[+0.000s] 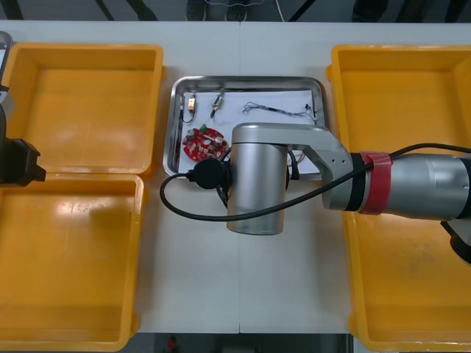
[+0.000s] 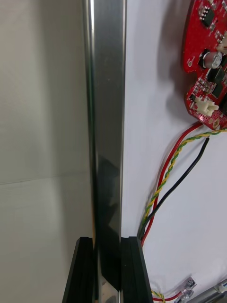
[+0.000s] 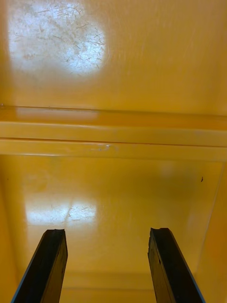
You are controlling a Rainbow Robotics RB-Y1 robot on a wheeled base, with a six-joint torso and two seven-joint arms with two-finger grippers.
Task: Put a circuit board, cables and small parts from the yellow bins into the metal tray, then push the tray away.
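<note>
The metal tray (image 1: 249, 80), white inside, lies at the table's far middle between the yellow bins. It holds a round red circuit board (image 1: 204, 143), a thin twisted cable (image 1: 278, 110) and small metal parts (image 1: 190, 107). My right arm (image 1: 257, 184) reaches over the tray's near edge and hides its gripper there. In the right wrist view the right gripper (image 2: 108, 248) is shut on the tray's shiny rim (image 2: 106, 118); the circuit board (image 2: 207, 57), a red and yellow cable (image 2: 166, 173) and a black cable (image 2: 185, 174) lie inside. My left gripper (image 3: 108, 236) hangs open over a bin.
Two yellow bins (image 1: 88, 110) (image 1: 66, 265) stand at the left and two (image 1: 401, 95) (image 1: 412, 294) at the right, their floors bare. The left arm (image 1: 16, 162) is parked at the left edge, above the rims (image 3: 113, 137) where the two left bins meet.
</note>
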